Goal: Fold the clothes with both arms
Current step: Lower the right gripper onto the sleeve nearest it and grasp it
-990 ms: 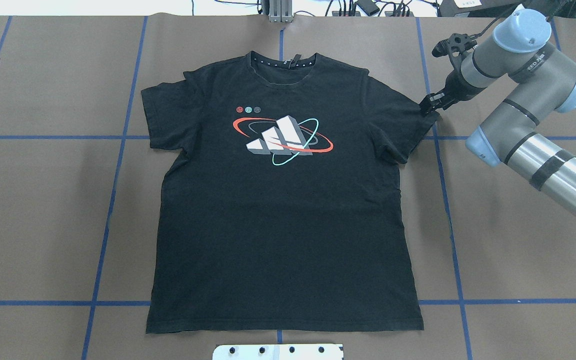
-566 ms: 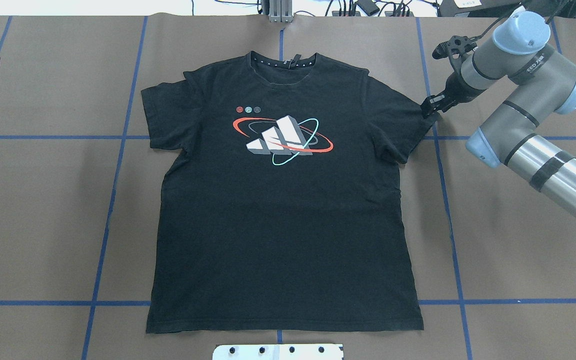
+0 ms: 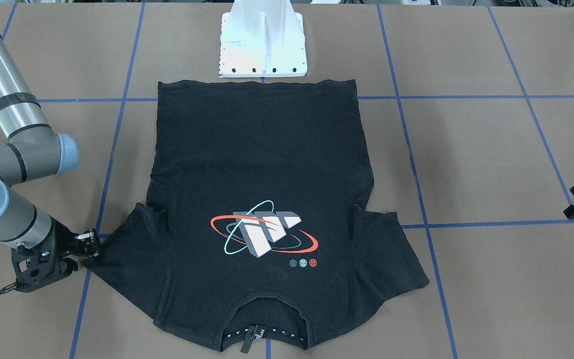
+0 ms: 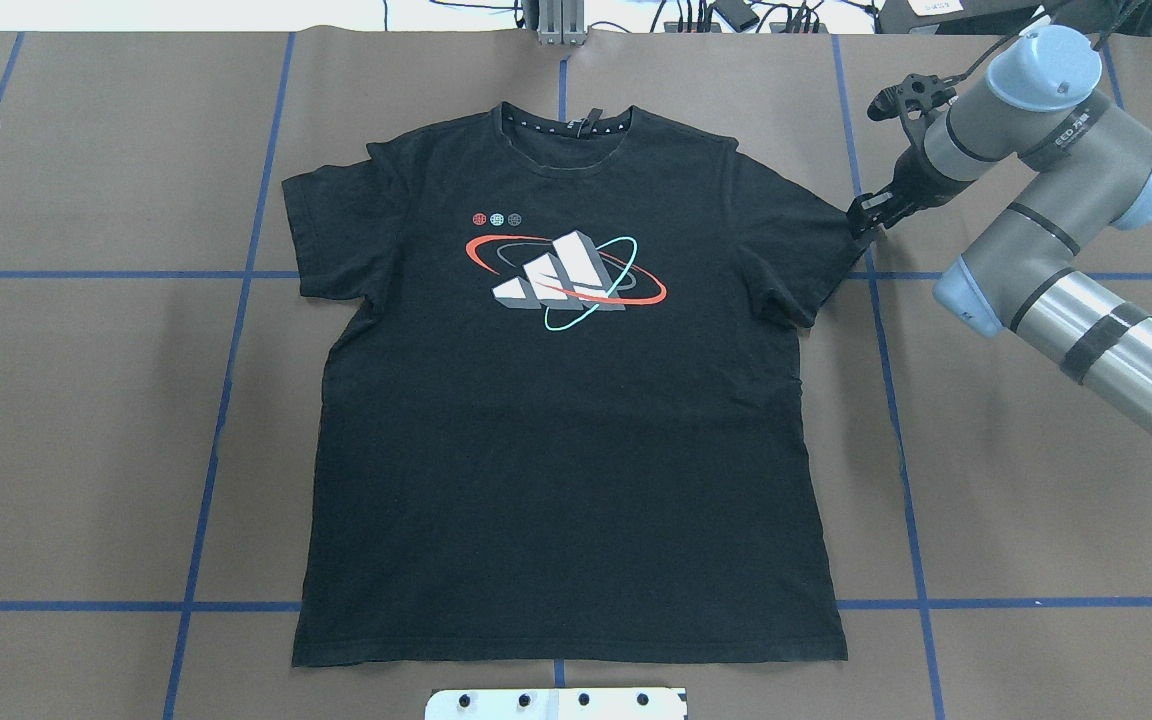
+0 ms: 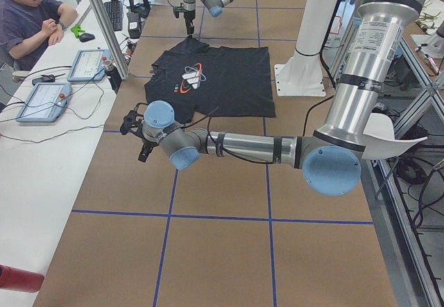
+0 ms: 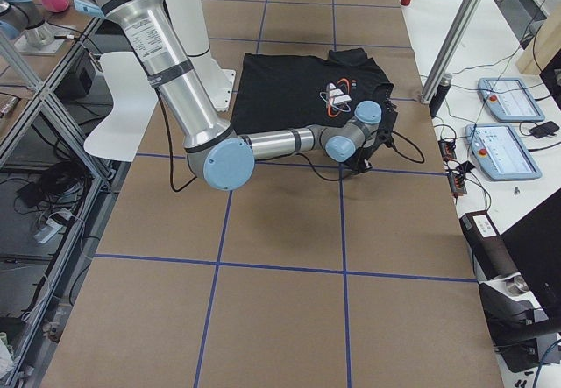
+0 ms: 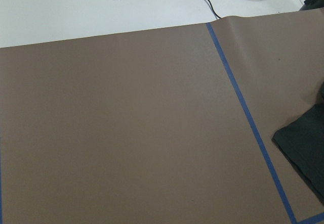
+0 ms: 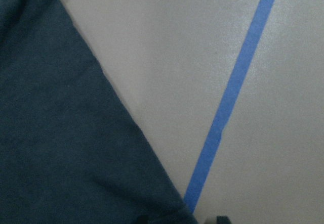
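Brown taped table (image 4: 86,450) under black T-shirt (image 4: 556,450)

Bright, even light falls from above, and shadows are soft and weak. The metal tube of the right arm (image 4: 1116,345) shows pale glare. The right wrist view is blurred and washed out, so the black T-shirt (image 8: 61,133) looks grey-blue. The 2 side views bend at the edges.
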Robot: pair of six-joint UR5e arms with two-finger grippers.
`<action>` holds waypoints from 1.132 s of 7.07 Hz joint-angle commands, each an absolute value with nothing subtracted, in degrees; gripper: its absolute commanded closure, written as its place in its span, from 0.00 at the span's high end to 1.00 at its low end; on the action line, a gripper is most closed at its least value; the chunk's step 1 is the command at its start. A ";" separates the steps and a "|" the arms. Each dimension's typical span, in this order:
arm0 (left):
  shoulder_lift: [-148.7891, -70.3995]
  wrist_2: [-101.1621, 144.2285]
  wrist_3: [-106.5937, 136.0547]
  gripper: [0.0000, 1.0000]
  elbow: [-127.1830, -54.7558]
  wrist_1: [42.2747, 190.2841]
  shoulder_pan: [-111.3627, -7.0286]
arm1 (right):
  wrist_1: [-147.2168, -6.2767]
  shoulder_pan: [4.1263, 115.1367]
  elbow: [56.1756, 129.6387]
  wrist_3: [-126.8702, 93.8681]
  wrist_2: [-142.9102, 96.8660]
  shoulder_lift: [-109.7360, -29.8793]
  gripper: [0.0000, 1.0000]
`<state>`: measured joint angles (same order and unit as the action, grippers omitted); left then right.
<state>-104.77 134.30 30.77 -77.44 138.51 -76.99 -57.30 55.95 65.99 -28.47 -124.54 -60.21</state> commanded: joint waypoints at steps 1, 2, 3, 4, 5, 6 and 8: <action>-104.77 134.30 30.76 1.00 -77.52 138.52 -76.99 | -57.39 55.99 65.66 -28.48 -124.54 -60.29 0.54; -104.77 134.30 30.76 1.00 -77.52 138.52 -76.99 | -57.39 55.90 65.48 -28.48 -124.54 -60.29 0.54; -104.77 134.30 30.76 1.00 -77.52 138.52 -76.99 | -57.39 55.90 65.48 -28.48 -124.54 -60.12 0.54; -104.77 134.30 30.59 1.00 -77.52 138.52 -76.99 | -57.48 55.90 65.48 -28.48 -124.54 -60.12 0.48; -104.77 134.30 30.59 1.00 -77.52 138.52 -76.99 | -57.39 55.90 65.48 -28.48 -124.54 -60.12 0.34; -104.77 134.30 30.59 1.00 -77.52 138.52 -76.99 | -57.39 55.99 65.48 -28.48 -124.54 -60.03 0.24; -104.77 134.30 30.76 1.00 -77.43 138.52 -76.99 | -57.39 55.90 65.48 -28.39 -124.54 -60.12 0.11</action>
<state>-104.76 134.30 30.70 -77.47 138.52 -76.99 -57.40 55.92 65.48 -28.46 -124.54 -60.09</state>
